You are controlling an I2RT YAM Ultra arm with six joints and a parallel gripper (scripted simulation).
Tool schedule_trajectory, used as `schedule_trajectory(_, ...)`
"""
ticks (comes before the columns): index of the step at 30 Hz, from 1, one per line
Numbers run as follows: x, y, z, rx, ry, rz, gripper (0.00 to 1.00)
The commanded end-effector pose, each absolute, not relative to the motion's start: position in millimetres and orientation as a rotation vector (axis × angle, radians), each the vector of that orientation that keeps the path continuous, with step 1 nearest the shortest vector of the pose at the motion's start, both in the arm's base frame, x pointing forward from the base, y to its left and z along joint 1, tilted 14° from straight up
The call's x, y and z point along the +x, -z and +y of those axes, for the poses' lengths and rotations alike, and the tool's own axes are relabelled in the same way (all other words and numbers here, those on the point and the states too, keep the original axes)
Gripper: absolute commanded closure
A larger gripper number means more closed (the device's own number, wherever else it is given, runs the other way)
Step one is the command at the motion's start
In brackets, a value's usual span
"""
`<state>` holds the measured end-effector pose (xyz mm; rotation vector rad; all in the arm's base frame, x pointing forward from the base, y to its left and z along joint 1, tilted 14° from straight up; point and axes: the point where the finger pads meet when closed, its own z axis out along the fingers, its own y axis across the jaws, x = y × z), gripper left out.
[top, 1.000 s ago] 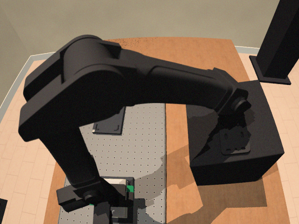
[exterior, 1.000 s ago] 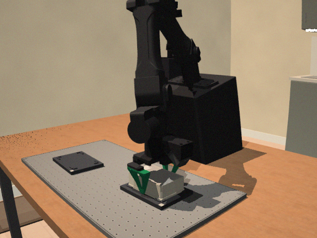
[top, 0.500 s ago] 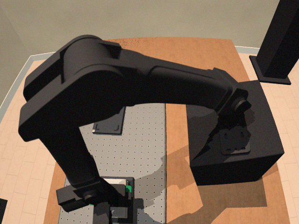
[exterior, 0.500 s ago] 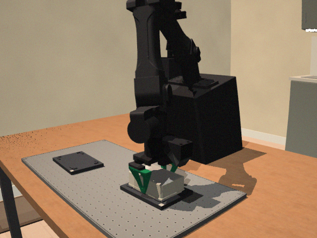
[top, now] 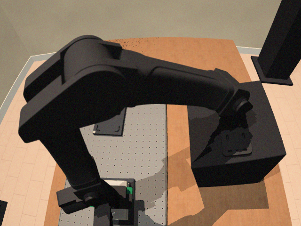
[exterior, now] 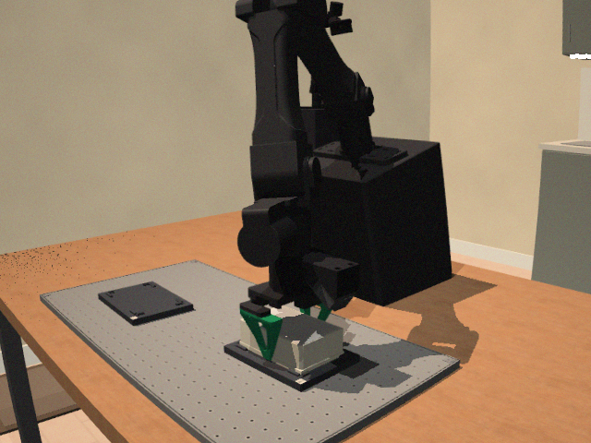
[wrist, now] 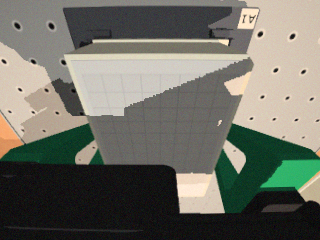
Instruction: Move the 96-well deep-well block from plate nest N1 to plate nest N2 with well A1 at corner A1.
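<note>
The cream deep-well block [exterior: 292,341] stands on the dark plate nest N1 [exterior: 285,369] on the grey perforated breadboard. In the wrist view the block [wrist: 160,120] fills the middle, with the nest's A1 label [wrist: 248,19] at the far right corner. My gripper [exterior: 286,329] is straight above the block, its green fingers down along the two long sides and shut on it. The block rests on the nest. The empty nest N2 [exterior: 145,301] lies farther along the board; it also shows in the overhead view [top: 109,125]. There the arm hides most of the block [top: 119,182].
A large black pedestal [exterior: 381,219] carrying the arm's base stands behind N1. A black post [top: 279,41] stands off the table. The breadboard [exterior: 238,343] stretches between the two nests.
</note>
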<state>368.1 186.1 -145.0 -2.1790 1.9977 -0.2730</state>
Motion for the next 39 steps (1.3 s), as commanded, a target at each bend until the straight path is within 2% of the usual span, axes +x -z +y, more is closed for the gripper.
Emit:
schedule_trajectory(1, 370.5, 141.1, 189.5, -2.170, 0.266, 1.989, 1.00)
schedule_trajectory(39, 360.9, 104.0, 189.0, -2.170, 0.266, 1.988, 1.00)
